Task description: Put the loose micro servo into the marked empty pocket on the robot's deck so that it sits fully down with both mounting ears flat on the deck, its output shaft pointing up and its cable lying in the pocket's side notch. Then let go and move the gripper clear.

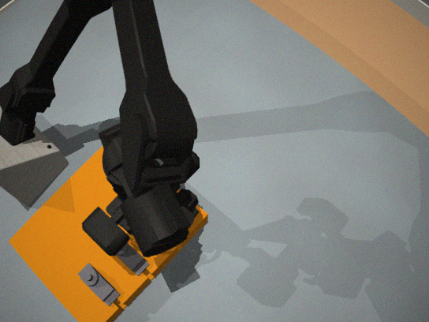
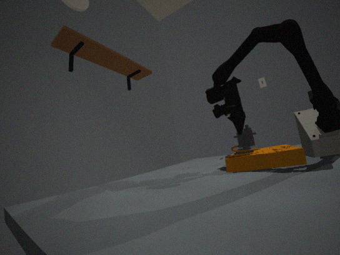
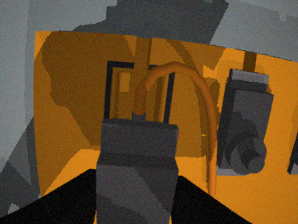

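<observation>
Jaws grip micro servo (image 3: 136, 163) (seemingly above pocket (image 3: 136, 92))

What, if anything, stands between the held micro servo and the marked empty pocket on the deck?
Nothing visible does. The gripper holds the micro servo just short of the empty pocket; only its own cable arches across it.

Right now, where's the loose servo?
Clamped in the gripper, the loose servo hangs just above the orange deck's near-left end in the exterior view.
</observation>
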You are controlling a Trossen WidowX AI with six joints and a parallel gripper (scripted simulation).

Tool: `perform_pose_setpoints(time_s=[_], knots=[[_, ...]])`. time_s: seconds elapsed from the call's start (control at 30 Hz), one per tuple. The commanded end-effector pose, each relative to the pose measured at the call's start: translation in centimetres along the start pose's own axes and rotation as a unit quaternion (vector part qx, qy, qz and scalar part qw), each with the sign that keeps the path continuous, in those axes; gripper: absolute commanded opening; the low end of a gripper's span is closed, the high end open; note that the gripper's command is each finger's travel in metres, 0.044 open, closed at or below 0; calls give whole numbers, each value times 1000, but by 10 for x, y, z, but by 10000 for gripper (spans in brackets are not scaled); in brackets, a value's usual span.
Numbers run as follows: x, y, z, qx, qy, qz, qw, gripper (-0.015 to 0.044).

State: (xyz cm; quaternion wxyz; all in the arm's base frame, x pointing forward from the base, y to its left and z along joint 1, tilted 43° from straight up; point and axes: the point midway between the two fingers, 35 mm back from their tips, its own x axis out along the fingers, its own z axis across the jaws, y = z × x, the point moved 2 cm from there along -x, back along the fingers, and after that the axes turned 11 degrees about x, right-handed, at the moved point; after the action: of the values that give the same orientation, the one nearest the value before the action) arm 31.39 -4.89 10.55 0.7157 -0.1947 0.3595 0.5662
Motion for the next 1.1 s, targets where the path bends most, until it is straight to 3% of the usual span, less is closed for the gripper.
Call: perform_pose_setpoints(time_s=[0.0,1.07], knots=[[-2,-14,3,2,-1,-3,1000,0],[18,-22,4,2,-2,-4,1000,0]])
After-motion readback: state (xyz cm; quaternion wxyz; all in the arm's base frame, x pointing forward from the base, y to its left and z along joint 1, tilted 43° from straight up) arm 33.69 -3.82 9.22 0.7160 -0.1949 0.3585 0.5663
